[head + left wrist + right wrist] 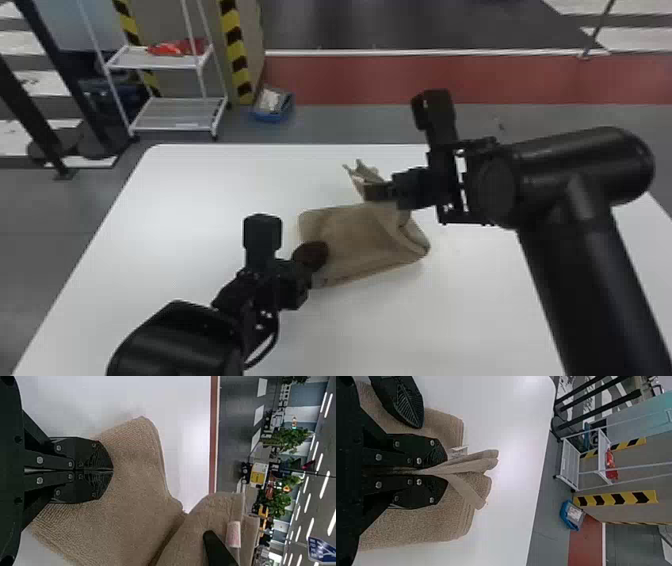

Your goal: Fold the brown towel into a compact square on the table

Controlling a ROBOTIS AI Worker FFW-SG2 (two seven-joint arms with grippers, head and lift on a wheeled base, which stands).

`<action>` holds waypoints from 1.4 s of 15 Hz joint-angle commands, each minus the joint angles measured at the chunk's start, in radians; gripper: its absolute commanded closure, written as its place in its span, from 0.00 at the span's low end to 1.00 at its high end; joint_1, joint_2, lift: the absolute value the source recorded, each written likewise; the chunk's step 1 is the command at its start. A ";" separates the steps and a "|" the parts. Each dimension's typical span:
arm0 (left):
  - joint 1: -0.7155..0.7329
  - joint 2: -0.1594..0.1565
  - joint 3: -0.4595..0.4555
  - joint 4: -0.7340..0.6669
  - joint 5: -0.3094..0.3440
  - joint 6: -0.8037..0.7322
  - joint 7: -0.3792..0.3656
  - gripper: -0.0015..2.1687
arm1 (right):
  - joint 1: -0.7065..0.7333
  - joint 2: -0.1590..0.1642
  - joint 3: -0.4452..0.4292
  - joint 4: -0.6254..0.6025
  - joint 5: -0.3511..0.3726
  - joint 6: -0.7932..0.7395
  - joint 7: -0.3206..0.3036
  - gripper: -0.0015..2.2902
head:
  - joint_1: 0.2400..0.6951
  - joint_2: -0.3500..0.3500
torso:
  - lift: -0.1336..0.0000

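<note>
Head view: brown towel [350,240] on the white desk [200,200], partly folded, with a gathered part raised at its far side. Left hand [317,254] at the towel's left edge; right hand [375,192] at the raised part.

Left wrist view: left hand clenched, its fingers together over a flat layer of towel. Near the right hand's dark finger [218,550], a pale label [233,534] with reddish print on the raised cloth, too small to read. In the background, a blue sign [323,550] with white lettering.

Right wrist view: right hand grasping gathered towel layers, their ends protruding past the fingertips. Pale label beside them, print unreadable. Beyond the desk, white rack [599,471] and blue bin [566,514].
</note>
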 commanded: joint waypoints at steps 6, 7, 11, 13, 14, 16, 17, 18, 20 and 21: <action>0.020 -0.004 -0.012 -0.008 0.001 -0.018 0.010 0.79 | 0.025 0.024 0.142 0.086 0.082 -0.085 -0.055 0.65 | 1.00 0.59 | 0.12; 0.022 -0.004 -0.012 -0.008 0.001 -0.021 0.008 0.79 | 0.030 0.024 0.154 0.091 0.085 -0.103 -0.066 0.65 | 1.00 0.59 | 0.12; 0.023 -0.005 -0.017 -0.009 0.001 -0.021 0.008 0.79 | 0.042 0.024 0.194 0.103 0.093 -0.168 -0.082 0.64 | 1.00 0.61 | 0.12; 0.023 -0.004 -0.012 -0.009 0.001 -0.021 0.007 0.79 | 0.044 0.024 0.206 0.112 0.094 -0.174 -0.082 0.55 | 1.00 0.62 | 0.12; 0.023 -0.004 -0.011 -0.009 0.001 -0.021 0.007 0.79 | 0.047 0.024 0.209 0.114 0.100 -0.174 -0.083 0.41 | 1.00 0.62 | 0.12; 0.023 -0.002 -0.008 -0.009 0.001 -0.021 0.003 0.79 | 0.070 0.024 0.199 0.114 0.094 -0.211 -0.086 0.00 | 1.00 0.63 | 0.12; 0.023 -0.002 -0.008 -0.008 0.001 -0.021 0.002 0.79 | 0.094 0.024 0.173 0.105 0.060 -0.241 -0.082 0.00 | 1.00 0.63 | 0.12; 0.023 -0.004 -0.008 -0.006 0.001 -0.021 0.000 0.79 | 0.113 0.024 0.153 0.075 0.020 -0.251 -0.075 0.01 | 1.00 0.63 | 0.12; 0.023 -0.005 -0.006 -0.003 0.001 -0.021 0.002 0.79 | 0.168 0.024 0.116 -0.030 -0.013 -0.257 -0.069 0.03 | 1.00 0.64 | 0.12; 0.023 -0.005 -0.005 -0.002 0.001 -0.024 0.002 0.79 | 0.191 0.024 0.090 -0.089 -0.021 -0.223 -0.055 0.03 | 1.00 0.65 | 0.12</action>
